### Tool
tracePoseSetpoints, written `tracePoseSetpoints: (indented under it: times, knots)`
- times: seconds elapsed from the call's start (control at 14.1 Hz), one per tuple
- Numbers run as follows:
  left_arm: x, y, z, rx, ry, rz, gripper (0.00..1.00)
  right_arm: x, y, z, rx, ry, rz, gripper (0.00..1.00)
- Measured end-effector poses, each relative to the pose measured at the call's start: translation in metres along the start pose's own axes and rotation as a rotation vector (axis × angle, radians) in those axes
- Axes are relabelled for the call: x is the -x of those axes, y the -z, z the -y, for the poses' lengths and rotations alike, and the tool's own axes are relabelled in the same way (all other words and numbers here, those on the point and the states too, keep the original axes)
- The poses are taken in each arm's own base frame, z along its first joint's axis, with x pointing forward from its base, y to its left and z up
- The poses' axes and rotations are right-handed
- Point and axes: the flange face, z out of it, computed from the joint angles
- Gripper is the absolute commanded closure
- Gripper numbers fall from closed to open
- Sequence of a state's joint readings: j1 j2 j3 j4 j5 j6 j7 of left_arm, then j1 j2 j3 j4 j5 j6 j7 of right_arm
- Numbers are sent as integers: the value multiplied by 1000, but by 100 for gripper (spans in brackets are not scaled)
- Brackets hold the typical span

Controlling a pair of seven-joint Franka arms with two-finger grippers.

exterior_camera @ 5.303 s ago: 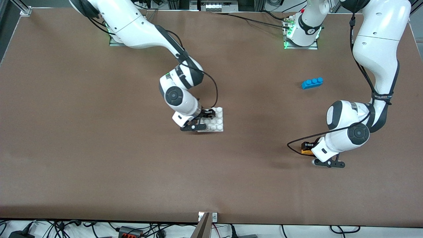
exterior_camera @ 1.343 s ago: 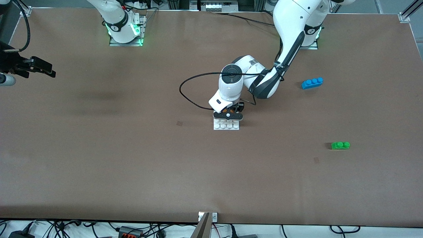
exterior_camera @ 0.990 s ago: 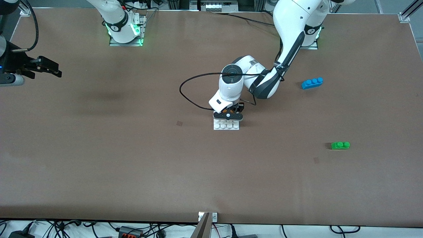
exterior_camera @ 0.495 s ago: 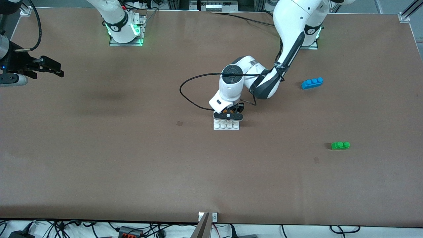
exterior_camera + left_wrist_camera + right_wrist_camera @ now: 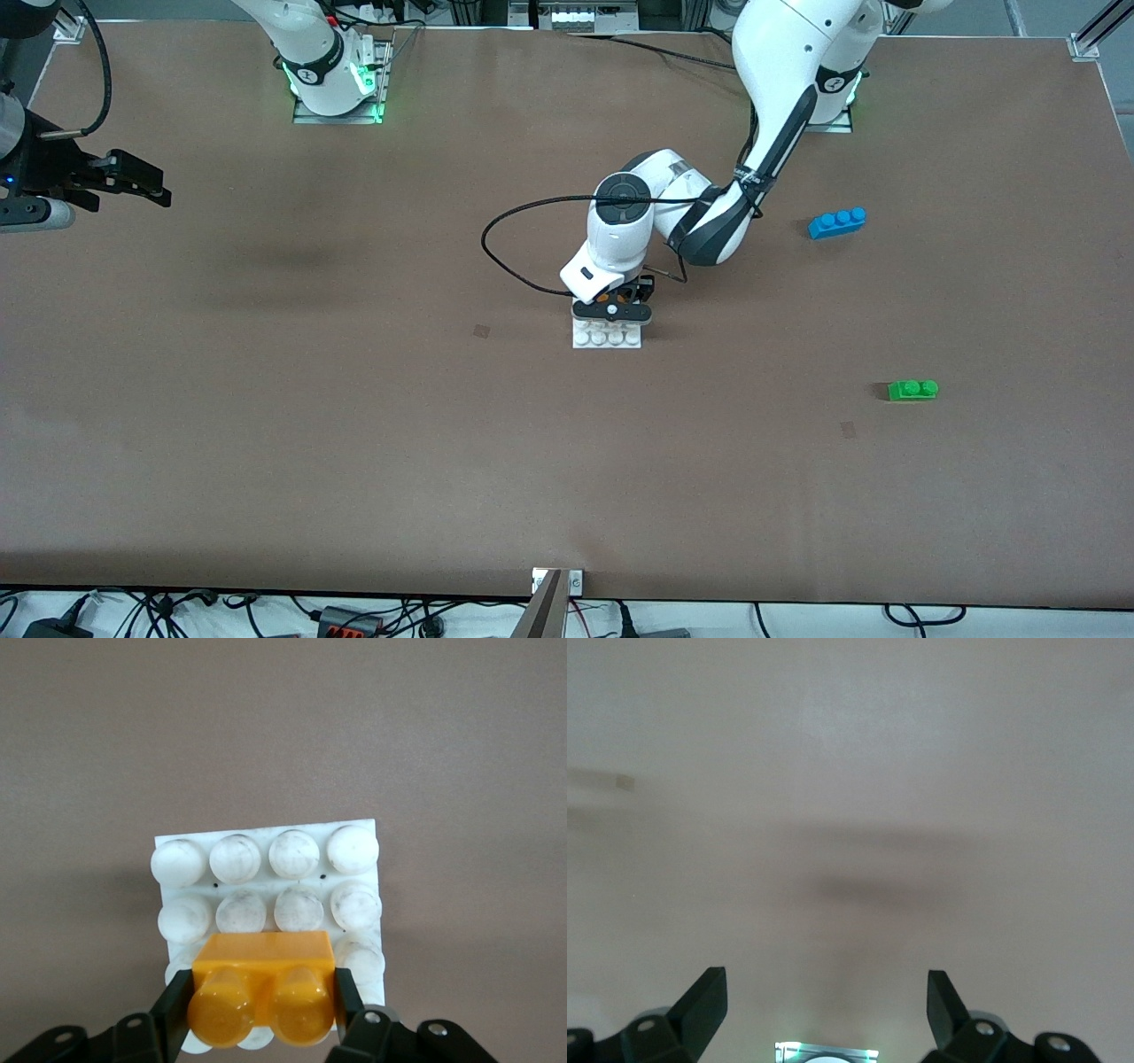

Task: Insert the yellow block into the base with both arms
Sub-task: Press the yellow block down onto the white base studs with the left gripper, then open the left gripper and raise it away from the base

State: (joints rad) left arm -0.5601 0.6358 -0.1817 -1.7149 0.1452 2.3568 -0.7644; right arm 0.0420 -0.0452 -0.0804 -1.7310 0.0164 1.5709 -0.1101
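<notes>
My left gripper [image 5: 615, 311] is shut on the yellow block [image 5: 263, 970], one finger [image 5: 176, 1012] on each short end, its two studs facing the wrist camera. The block is over the white studded base [image 5: 356, 847], above the stud rows at one edge. I cannot tell whether it touches the studs. The base [image 5: 607, 339] lies near the middle of the table, partly hidden under the left hand. My right gripper [image 5: 140, 184] hangs open above the right arm's end of the table, and in the right wrist view the right gripper [image 5: 824, 989] holds nothing.
A blue three-stud brick [image 5: 836, 221] and a green two-stud brick [image 5: 912, 389] lie toward the left arm's end, the green one nearer the front camera. A black cable [image 5: 514, 239] loops out beside the left wrist. The right arm's mount plate [image 5: 827, 1051] shows below its fingers.
The left arm has carried the yellow block from its end of the table to the base, and the right arm has withdrawn from the base. In the last second the right gripper barely shifted.
</notes>
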Motion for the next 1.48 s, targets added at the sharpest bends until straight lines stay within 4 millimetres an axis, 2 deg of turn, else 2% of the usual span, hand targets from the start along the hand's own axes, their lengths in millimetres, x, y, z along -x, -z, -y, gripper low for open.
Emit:
tracePoseSetpoints:
  times: [0.21, 0.35, 0.49, 0.57, 0.64, 0.78, 0.92, 1.06, 1.27, 1.41, 1.48]
  knots:
    - [2, 0, -2, 4, -3, 5, 48, 0, 0, 2, 0, 3, 0, 0]
    - [12, -17, 0, -6, -8, 36, 48, 0, 0, 2, 0, 3, 0, 0]
    - [13, -19, 2, -2, -5, 39, 47, 0, 0, 2, 0, 3, 0, 0]
    - [12, -19, 2, 1, -3, 41, 41, 0, 0, 2, 0, 3, 0, 0]
    - [12, -19, 3, 4, -2, 43, 2, 0, 0, 2, 0, 3, 0, 0]
    - [10, -20, 6, 5, 6, 46, 0, 0, 0, 2, 0, 4, 0, 0]
    - [-3, -13, 17, 18, 34, 37, 0, 0, 0, 2, 0, 4, 0, 0]
    - [-26, 22, 39, 32, 77, 19, 0, 0, 0, 2, 0, 4, 0, 0]
    - [-58, 98, 86, 41, 155, -35, 0, 0, 1, 2, 0, 4, 0, 0]
    - [-81, 131, 143, 21, 226, -50, 0, 0, 1, 2, 0, 4, 0, 0]
    - [-93, 138, 178, 9, 235, -47, 0, 0, 1, 2, 0, 4, 0, 0]
